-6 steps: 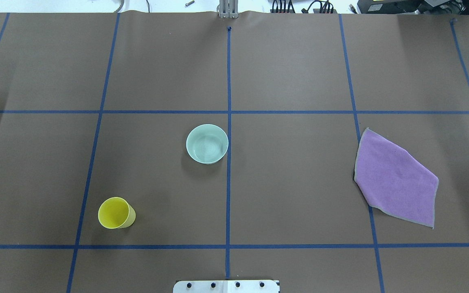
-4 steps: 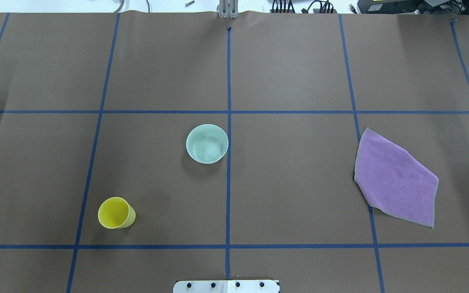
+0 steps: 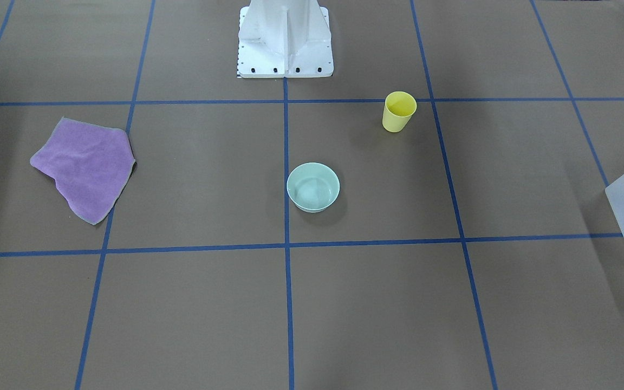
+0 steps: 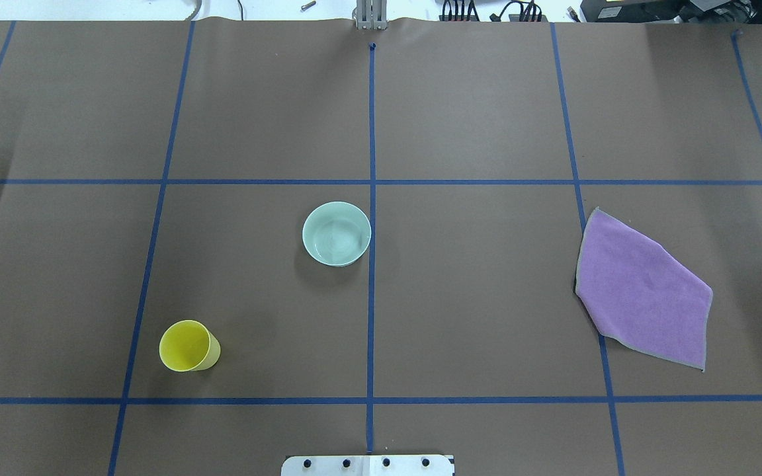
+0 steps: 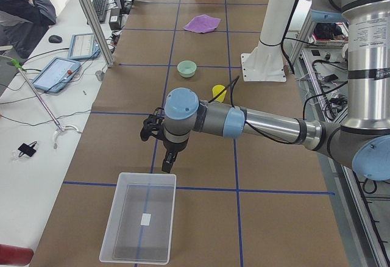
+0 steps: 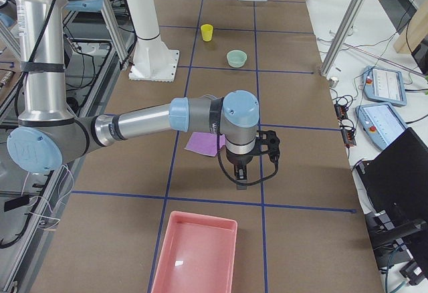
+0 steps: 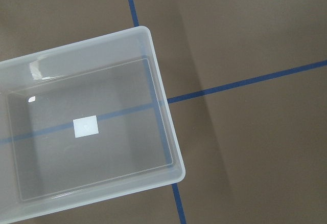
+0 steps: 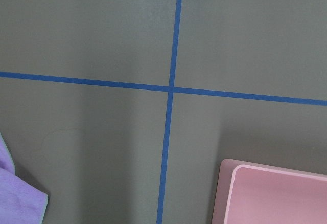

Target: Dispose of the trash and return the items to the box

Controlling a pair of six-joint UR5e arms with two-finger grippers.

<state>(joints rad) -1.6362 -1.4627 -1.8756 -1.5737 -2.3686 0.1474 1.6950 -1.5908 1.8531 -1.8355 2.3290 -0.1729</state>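
The mint-green bowl (image 4: 337, 233) stands upright near the table's middle, also in the front view (image 3: 313, 187). The yellow cup (image 4: 188, 346) stands upright on the near left, close to the robot base. The frosted box (image 5: 140, 217) sits at the table's left end and is empty in the left wrist view (image 7: 87, 137). My left gripper (image 5: 165, 164) hangs just short of the box's near rim. My right gripper (image 6: 241, 180) hangs over bare table near the right end. Both show only in side views, so I cannot tell if they are open or shut.
A purple cloth (image 4: 642, 289) lies flat on the right half, partly behind my right arm (image 6: 204, 144). A pink tray (image 6: 195, 256) sits at the table's right end, its corner in the right wrist view (image 8: 276, 193). The white robot base (image 3: 285, 38) stands at mid-table edge.
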